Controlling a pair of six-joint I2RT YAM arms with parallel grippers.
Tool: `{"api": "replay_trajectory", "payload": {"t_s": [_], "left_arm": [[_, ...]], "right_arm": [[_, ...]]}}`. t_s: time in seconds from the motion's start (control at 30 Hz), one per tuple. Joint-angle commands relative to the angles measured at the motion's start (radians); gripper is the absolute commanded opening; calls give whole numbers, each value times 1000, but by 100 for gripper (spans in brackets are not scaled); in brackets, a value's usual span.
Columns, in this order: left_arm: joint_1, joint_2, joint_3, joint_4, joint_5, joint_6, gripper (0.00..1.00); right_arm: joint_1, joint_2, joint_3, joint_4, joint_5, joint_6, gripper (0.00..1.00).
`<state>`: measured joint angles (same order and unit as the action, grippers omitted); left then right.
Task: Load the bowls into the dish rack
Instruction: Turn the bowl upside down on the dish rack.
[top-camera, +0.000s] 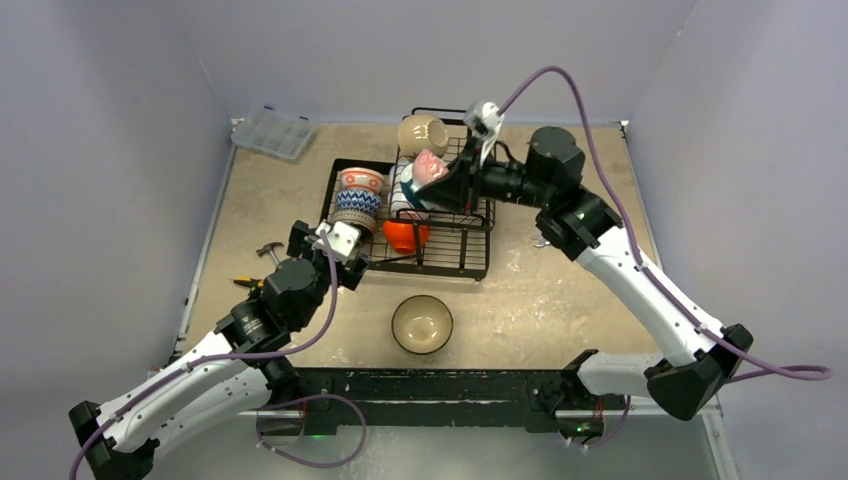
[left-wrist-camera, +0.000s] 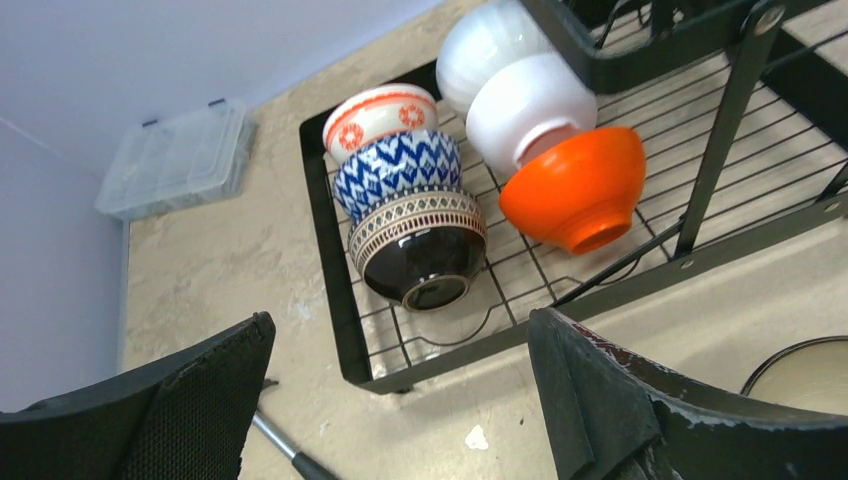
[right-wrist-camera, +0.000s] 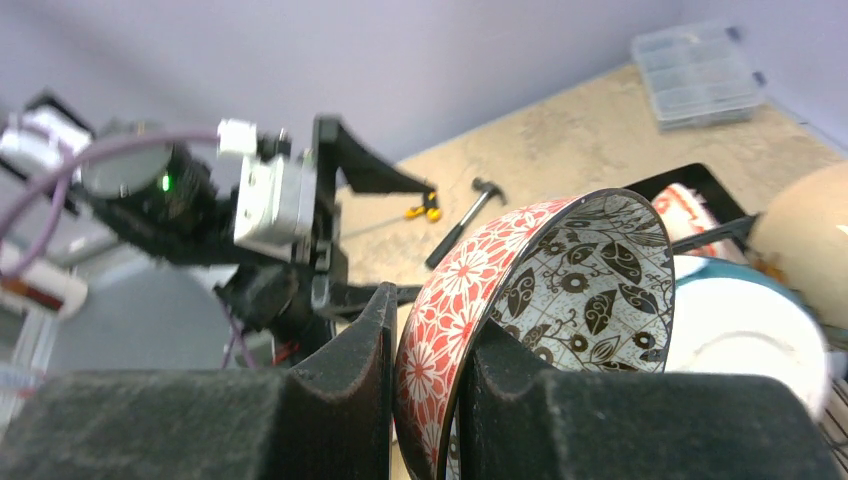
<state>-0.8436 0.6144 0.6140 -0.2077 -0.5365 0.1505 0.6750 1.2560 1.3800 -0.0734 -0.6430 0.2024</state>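
The black wire dish rack (top-camera: 470, 255) holds a row of patterned bowls on edge: red-and-white (left-wrist-camera: 380, 115), blue zigzag (left-wrist-camera: 395, 170) and dark with a tan band (left-wrist-camera: 420, 245). Beside them lean two white bowls (left-wrist-camera: 525, 105) and an orange one (left-wrist-camera: 580, 185). A tan bowl (top-camera: 422, 133) sits on the raised tier. My right gripper (right-wrist-camera: 430, 350) is shut on the rim of a red floral bowl (right-wrist-camera: 560, 270), held tilted over the rack's middle. My left gripper (left-wrist-camera: 403, 340) hangs open and empty at the rack's front-left corner. One cream-lined bowl (top-camera: 421, 324) stands upright on the table.
A clear plastic compartment box (top-camera: 272, 132) lies at the back left. A small hammer (top-camera: 268, 250) and a yellow-handled tool (top-camera: 245, 282) lie left of my left gripper. Grey walls close in the table on three sides.
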Motion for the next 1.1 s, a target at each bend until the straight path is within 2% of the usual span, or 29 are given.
{"api": "replay_trajectory", "payload": {"t_s": [0.0,0.3,0.6,0.97,1.07], "left_arm": [[4,-7,-32,36,-50,-31,96],[4,42,-11,-1,-41,-35,99],[4,87,-2,-9,-27,-26,99],[4,119,5,-19,-22,-24,99],[4,117,5,-19,-24,-22,99]], "right_arm": [[-87,-44,16,211,34,216,0],[-235,-66,-80,254,185,467,0],[-337,-70,-274,457,97,682,0],[-371,-48,-405,587,76,806,0],[-373,-43,-414,567,85,804,0]]}}
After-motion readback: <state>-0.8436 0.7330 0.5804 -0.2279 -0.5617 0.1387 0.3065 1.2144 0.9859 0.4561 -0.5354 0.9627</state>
